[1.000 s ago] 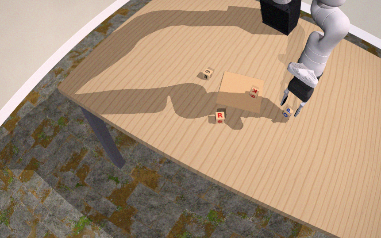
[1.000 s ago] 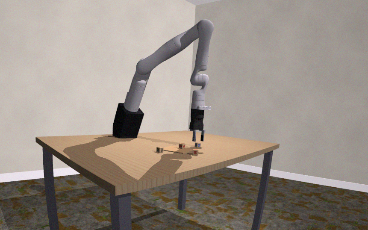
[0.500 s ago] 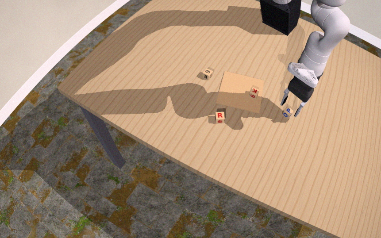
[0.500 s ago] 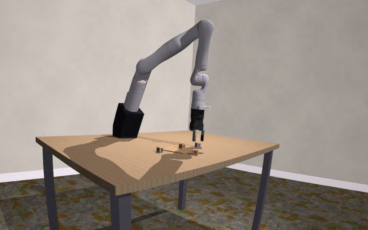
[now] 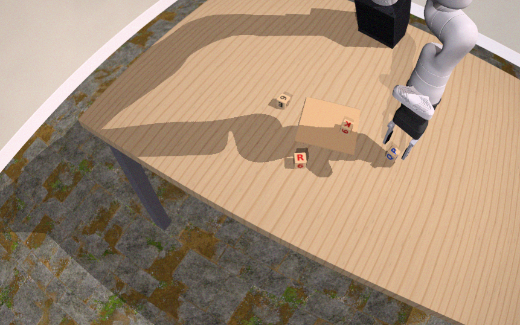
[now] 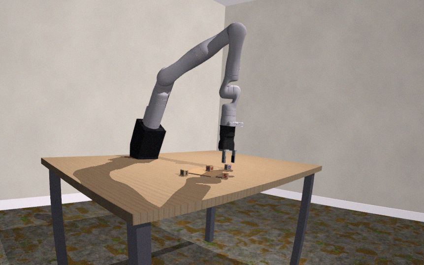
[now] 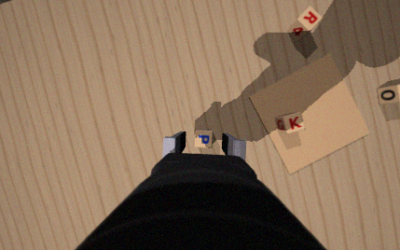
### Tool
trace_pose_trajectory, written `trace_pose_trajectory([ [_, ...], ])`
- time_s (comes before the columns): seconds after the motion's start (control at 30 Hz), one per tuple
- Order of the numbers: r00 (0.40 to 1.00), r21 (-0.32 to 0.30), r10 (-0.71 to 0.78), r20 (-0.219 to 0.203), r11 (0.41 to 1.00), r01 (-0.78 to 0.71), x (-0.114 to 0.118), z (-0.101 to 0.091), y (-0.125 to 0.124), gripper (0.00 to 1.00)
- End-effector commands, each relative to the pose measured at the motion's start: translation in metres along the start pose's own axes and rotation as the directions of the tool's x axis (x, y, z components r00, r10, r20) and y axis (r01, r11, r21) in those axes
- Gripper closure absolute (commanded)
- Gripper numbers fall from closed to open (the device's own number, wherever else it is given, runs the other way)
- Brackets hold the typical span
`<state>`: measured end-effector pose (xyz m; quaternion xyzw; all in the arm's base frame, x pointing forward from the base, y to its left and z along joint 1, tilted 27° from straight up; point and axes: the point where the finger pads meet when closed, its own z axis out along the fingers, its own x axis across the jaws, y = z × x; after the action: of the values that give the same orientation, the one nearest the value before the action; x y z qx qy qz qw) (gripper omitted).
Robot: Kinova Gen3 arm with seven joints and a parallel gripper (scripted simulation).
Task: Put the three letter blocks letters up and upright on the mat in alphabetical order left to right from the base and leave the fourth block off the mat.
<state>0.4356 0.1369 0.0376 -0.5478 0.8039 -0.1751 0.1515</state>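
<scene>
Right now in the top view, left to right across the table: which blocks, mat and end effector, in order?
Block with 6 on top → R block → mat → K block, on the mat's right part → P block, between the fingers of the open end effector.

the arm (image 6: pixel 193 57) is a chain of smooth, rounded light-grey segments with faint seam lines at the joints, rising out of a blocky matte black pedestal (image 6: pixel 141 148). at the wrist sits a flat, pale grey ribbed bracket (image 5: pixel 413 101) that juts to one side, above a boxy black gripper (image 5: pixel 398 149) body. its two fingers are short and slim, pale grey-blue on the outside with dark inner faces.
</scene>
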Motion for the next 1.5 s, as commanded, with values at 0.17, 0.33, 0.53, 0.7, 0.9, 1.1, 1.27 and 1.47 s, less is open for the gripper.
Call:
trace_pose_trajectory([
  [0.17,1.000,-0.006,0.002,0.004,1.000,-0.002,-0.003,0.000,0.003,0.00],
  [0.33,1.000,-0.006,0.002,0.004,1.000,-0.002,-0.003,0.002,0.003,0.00],
  [0.53,1.000,-0.005,0.002,0.004,1.000,-0.002,-0.003,0.005,0.003,0.00],
  [0.7,1.000,-0.005,0.002,0.004,1.000,-0.002,-0.003,0.014,0.003,0.00],
  [0.9,1.000,-0.004,0.002,0.005,1.000,-0.002,-0.003,0.026,0.003,0.00],
  [1.1,1.000,-0.004,0.002,0.005,1.000,-0.002,-0.003,0.031,0.003,0.00],
  [1.27,1.000,-0.004,0.002,0.005,1.000,-0.002,-0.003,0.032,0.003,0.00],
  [1.47,1.000,-0.004,0.002,0.005,1.000,-0.002,-0.003,0.032,0.003,0.00],
])
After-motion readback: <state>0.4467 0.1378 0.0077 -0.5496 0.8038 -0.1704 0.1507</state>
